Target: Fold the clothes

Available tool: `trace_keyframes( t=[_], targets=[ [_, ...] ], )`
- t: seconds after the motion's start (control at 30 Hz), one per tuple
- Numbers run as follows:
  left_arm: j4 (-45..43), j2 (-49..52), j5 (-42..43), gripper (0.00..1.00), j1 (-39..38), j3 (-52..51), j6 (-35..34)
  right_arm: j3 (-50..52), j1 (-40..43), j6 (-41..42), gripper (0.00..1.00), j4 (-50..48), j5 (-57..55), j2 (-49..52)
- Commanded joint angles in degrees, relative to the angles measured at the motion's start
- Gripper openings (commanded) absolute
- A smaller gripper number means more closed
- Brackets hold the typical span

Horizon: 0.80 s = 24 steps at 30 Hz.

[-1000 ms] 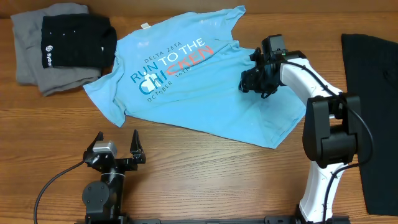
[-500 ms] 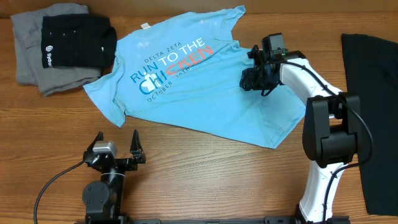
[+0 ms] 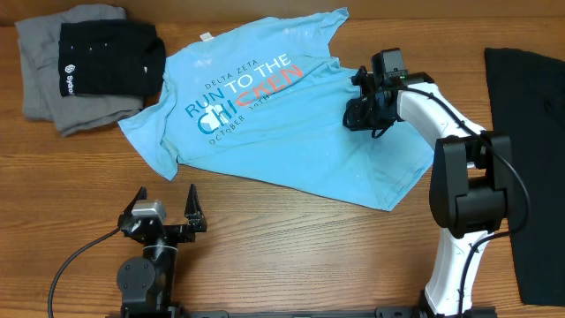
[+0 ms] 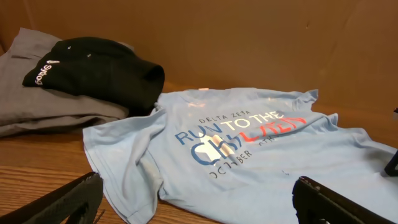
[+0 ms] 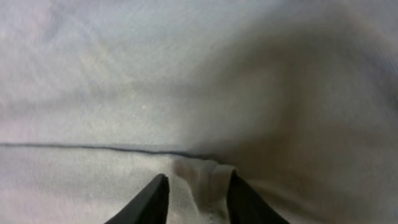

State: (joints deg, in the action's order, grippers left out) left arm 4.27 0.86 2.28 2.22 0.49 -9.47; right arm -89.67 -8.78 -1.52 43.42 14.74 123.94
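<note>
On the wooden table [image 3: 291, 238], right pincer [image 5: 196, 185] pinches the blue T-shirt [image 3: 265, 141], fingertips hidden overhead; left pincer [image 3: 167, 200] gapes.

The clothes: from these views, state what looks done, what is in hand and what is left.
Looks done: a black garment lies folded on a grey garment, far left. In hand: the light blue T-shirt lies spread; the right gripper pinches its fabric, the left gripper sits open. Left: folding it, plus the black cloth at the right edge.

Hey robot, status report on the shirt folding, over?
Right fingers pinching a fold of the blue T-shirt. Left fingers open, idle. Grey and black clothes stacked aside.
</note>
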Motion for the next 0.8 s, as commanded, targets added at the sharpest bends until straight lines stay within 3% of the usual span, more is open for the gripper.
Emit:
trace_keyframes(
  t=[0.0,0.07,0.17,0.37,0.53,0.77],
  targets=[
    [0.02,-0.57,-0.37,1.00,-0.48,-0.22,0.44,0.48,-0.28,-0.22,0.24,-0.24,0.28,0.44],
    [-0.02,-0.57,-0.35,1.00,-0.48,-0.22,0.39,0.48,-0.28,-0.22,0.12,-0.24,0.28,0.44],
    [-0.04,-0.57,-0.31,1.00,-0.48,-0.22,0.22,0.48,-0.26,-0.20,0.04,-0.31,0.28,0.44],
    [-2.19,-0.57,4.87,1.00,-0.48,-0.22,0.00,-1.22,-0.20,4.70,0.04,2.12,0.28,-0.11],
    [-0.09,-0.57,1.05,1.00,-0.26,-0.20,0.00,-3.41,-0.17,7.61,0.04,6.45,0.28,-5.62],
    [-0.63,3.52,3.87,1.00,-0.26,0.79,-8.13,-3.41,-0.17,7.78,0.04,9.27,0.28,-12.83]
  ],
)
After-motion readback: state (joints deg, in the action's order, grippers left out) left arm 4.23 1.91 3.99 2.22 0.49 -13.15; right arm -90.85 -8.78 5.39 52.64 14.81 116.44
